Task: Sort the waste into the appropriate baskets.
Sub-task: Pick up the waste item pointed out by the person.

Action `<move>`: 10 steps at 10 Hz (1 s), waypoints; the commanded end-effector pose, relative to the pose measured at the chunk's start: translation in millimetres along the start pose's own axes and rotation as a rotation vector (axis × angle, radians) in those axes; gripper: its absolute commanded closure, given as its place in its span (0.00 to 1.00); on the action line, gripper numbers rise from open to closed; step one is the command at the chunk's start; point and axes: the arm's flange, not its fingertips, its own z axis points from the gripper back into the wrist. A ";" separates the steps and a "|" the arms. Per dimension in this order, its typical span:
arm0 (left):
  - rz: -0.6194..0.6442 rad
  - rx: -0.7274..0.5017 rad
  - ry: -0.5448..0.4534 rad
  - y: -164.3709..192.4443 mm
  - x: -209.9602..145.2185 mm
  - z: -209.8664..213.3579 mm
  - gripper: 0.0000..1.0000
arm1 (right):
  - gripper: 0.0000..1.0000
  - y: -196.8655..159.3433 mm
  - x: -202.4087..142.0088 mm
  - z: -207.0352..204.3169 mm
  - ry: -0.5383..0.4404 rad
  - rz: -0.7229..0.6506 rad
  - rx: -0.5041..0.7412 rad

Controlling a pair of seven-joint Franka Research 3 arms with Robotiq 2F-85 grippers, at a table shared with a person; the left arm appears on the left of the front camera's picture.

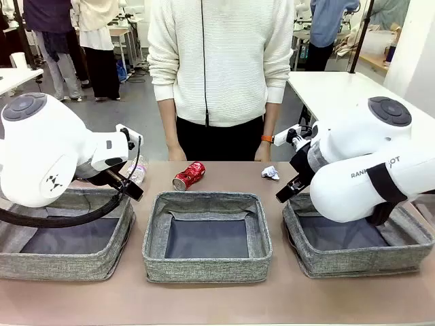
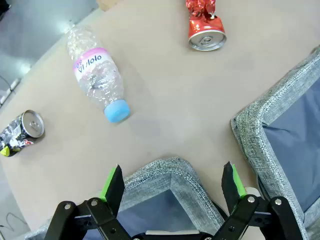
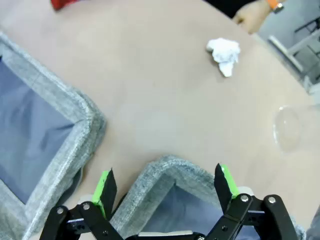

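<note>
While both arms hang over the outer bins, every piece of waste lies on the table (image 1: 217,305) beyond them, on the side where the person (image 1: 221,61) stands. From the left gripper (image 2: 172,175), the clear bottle (image 2: 97,80) lies on its side just past the near corner of the left basket (image 1: 64,261), blue cap turned toward the fingers, pink label farther off. A dark printed can (image 2: 22,132) lies well apart at the left edge of the left wrist view, and the crushed red can (image 1: 189,175) lies behind the far rim of the middle basket (image 1: 207,268), toward its left corner. From the right gripper (image 3: 164,180), the white crumpled paper ball (image 3: 223,54) lies on open table well beyond the corner of the right basket (image 1: 353,261); a clear plastic cup (image 3: 292,130) sits off to the right in that wrist view, and whether it is upright cannot be told. All three grey woven baskets show bare dark grey lining on the floor areas in view. Left gripper: jaws spread wide, poised above the left basket's corner, gripping nothing. Right gripper: jaws spread equally wide above the right basket's corner, gripping nothing. Both hands (image 3: 252,15) of the person rest at the table's far edge.
</note>
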 end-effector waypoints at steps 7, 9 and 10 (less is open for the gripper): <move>0.000 0.000 0.000 0.0 0.0 0.0 0.00 | 0.00 0.0 0.1 0.1 0.000 0.000 0.000; 0.000 0.000 0.000 0.0 0.0 0.0 0.00 | 0.00 0.0 0.1 0.1 0.000 0.000 0.000; 0.000 0.000 0.000 0.0 0.0 0.0 0.00 | 0.00 0.1 0.0 0.0 0.000 0.001 0.000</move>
